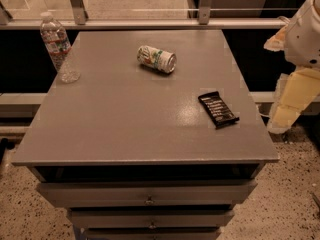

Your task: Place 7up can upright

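The 7up can lies on its side on the grey table top, toward the back centre, with one silver end facing right. Its white and green body shows a red mark. My gripper hangs off the table's right edge, below the white arm. It is well to the right of the can, apart from it, and nothing shows in it.
A clear plastic water bottle stands upright at the table's back left corner. A flat black wrapped bar lies near the right edge. Drawers sit under the top. A rail runs behind the table.
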Controlling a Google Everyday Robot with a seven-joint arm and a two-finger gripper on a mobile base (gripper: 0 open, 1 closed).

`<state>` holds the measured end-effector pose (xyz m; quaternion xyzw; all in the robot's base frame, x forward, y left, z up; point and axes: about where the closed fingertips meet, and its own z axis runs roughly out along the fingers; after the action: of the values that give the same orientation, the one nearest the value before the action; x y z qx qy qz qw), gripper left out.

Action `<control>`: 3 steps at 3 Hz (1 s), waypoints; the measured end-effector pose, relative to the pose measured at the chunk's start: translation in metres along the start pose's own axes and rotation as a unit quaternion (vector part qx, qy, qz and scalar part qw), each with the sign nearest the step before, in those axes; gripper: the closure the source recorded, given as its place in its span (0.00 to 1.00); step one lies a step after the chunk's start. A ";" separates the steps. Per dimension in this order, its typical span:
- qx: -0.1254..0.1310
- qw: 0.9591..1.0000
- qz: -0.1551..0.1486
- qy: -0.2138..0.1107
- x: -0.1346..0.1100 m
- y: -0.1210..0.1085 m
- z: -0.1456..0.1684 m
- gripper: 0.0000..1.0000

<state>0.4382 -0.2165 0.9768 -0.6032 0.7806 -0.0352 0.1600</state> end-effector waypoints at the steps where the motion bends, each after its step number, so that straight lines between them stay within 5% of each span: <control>1: 0.000 1.000 0.000 0.000 0.000 0.000 0.000 0.00; 3: 0.011 1.000 0.009 -0.023 -0.035 -0.047 0.036 0.00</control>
<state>0.4997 -0.1909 0.9618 -0.5953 0.7813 -0.0286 0.1853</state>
